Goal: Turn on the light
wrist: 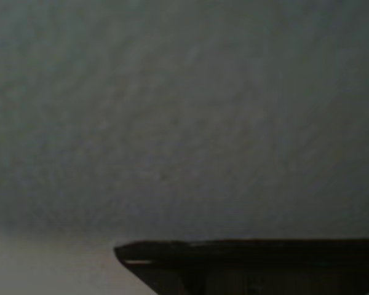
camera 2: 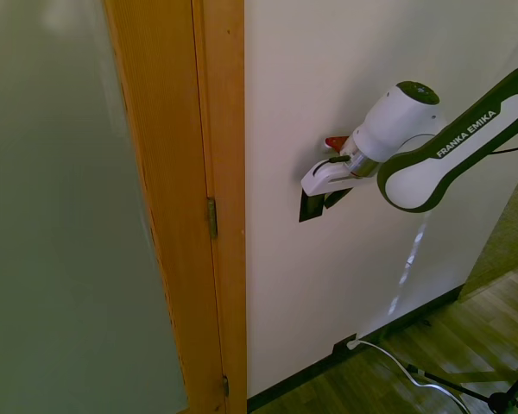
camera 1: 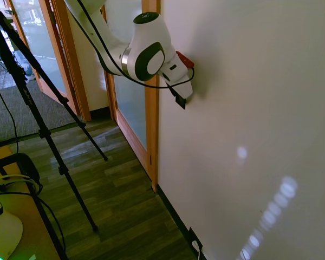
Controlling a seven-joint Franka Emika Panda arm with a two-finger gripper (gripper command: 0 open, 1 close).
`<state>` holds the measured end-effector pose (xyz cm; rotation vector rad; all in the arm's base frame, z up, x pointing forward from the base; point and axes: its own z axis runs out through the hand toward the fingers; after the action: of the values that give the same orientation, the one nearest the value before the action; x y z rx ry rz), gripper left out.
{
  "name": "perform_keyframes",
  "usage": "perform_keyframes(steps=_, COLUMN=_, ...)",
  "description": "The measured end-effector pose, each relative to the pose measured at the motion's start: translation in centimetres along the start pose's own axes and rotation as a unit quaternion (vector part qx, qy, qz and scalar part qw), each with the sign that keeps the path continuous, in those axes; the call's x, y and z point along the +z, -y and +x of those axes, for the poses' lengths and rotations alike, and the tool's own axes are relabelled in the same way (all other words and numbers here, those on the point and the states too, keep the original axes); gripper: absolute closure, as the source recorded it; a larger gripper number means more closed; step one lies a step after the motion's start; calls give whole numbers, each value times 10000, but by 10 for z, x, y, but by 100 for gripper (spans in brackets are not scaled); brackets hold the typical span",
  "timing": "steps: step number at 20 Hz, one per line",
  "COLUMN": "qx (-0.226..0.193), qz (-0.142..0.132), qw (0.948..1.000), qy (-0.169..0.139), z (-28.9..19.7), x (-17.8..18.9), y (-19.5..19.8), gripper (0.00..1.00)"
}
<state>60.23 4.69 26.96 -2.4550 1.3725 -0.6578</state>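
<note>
White wall (camera 2: 328, 285) carries the switch (camera 2: 309, 207); jaws against it, spread unclear.

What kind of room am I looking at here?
Probably a hallway or entry of a home or office: a wood-framed door with frosted glass, a plain white wall and wood-plank flooring.

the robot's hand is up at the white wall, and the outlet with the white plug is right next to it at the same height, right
Not quite. The hand is at the white wall, but the outlet with the white plug sits far lower, down at the baseboard, as the second exterior view shows.
</note>
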Motion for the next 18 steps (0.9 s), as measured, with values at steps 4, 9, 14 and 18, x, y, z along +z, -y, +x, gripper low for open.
perform_keyframes(steps=4, qx=92, qz=37, qw=10000, qy=-7, z=-2, x=0, y=-3, gripper=100)
perform_keyframes(steps=9, qx=163, qz=150, qw=9997, qy=-33, z=-6, x=-4, y=1, gripper=100)
perform_keyframes(steps=14, qx=190, qz=204, qw=9996, qy=-36, z=-8, x=-6, y=4, gripper=100)
perform_keyframes(steps=18, qx=212, qz=492, qw=9985, qy=-142, z=-11, x=-9, y=-5, gripper=100)
